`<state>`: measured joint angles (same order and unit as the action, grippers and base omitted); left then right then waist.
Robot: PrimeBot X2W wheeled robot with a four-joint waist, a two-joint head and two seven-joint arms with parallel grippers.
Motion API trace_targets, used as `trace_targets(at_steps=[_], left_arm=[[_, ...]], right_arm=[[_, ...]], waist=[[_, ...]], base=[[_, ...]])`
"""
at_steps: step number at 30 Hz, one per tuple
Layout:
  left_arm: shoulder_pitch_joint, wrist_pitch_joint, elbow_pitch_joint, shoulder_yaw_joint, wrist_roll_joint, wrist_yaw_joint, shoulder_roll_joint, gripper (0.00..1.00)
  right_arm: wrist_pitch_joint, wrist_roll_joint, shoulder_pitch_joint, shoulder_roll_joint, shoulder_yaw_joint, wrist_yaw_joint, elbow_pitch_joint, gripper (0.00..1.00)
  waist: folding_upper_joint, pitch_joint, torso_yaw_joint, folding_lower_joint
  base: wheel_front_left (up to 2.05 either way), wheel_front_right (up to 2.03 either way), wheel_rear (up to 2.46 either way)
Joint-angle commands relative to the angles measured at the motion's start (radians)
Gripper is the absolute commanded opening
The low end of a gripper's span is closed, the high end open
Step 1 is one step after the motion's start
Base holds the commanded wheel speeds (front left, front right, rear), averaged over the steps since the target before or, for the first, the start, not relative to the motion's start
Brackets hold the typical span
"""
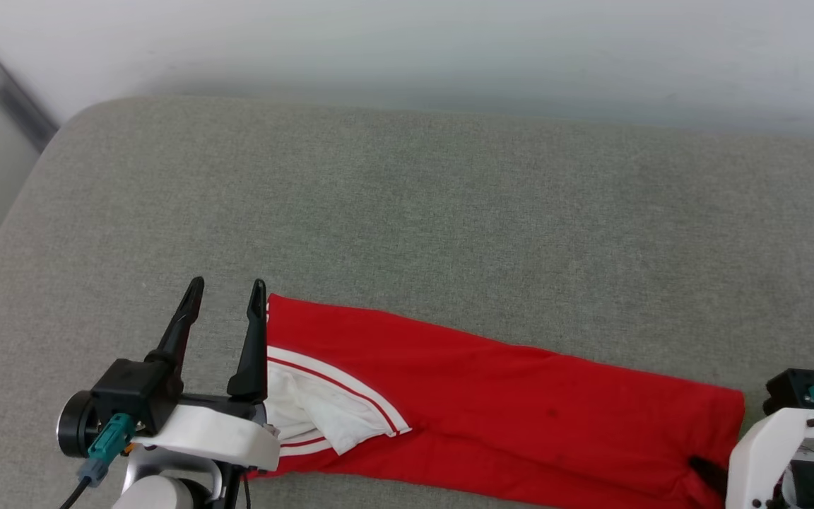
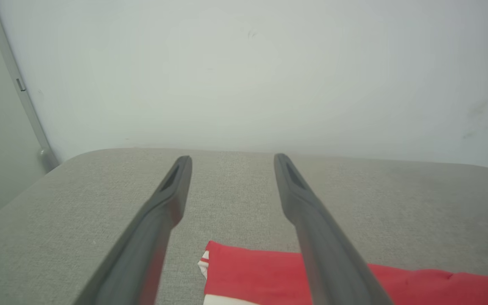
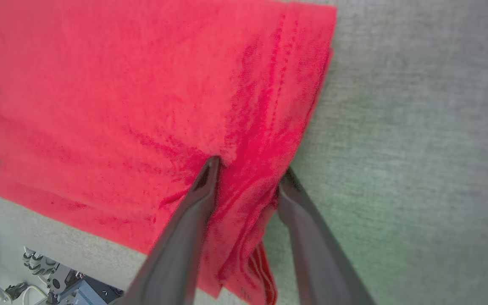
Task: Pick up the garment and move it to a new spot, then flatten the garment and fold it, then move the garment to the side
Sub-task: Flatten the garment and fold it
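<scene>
While the red jersey T-shirt (image 1: 520,396) lies folded in a long band on the grey fabric worktop (image 1: 407,198), the left tool (image 1: 229,283) hangs open beside its sleeve end. The right tool (image 3: 249,167) straddles bunched hem; whether it grips, I cannot tell. Pinch every layer before lifting, lest the fold slip open.

Clothing: I count one garment (image 1: 520,396)
Sleeves: one white sleeve (image 1: 322,406), as far as I can tell
Grippers: two, left gripper (image 1: 228,283) and right gripper (image 3: 250,166)
Fingers (image 2: 159,220): four in all
</scene>
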<state>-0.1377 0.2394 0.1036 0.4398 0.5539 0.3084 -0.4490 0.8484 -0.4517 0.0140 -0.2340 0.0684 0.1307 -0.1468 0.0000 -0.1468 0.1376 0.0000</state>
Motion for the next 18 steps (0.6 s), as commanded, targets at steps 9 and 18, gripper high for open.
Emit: trace_targets(at_steps=[9, 18], left_arm=[[0.065, -0.027, -0.029, 0.01, -0.017, 0.032, -0.031, 1.0], [0.105, -0.033, -0.031, 0.015, -0.011, 0.06, -0.024, 1.0]], right_arm=[[-0.039, -0.033, 0.014, -0.074, -0.027, -0.001, -0.009, 0.0], [0.035, 0.011, -0.036, -0.105, 0.149, -0.001, 0.02, 0.0]], waist=[[0.0, 0.102, -0.052, 0.0], [0.0, 0.146, -0.103, 0.0]], base=[[0.0, 0.0, 0.0], [0.0, 0.0, 0.0]])
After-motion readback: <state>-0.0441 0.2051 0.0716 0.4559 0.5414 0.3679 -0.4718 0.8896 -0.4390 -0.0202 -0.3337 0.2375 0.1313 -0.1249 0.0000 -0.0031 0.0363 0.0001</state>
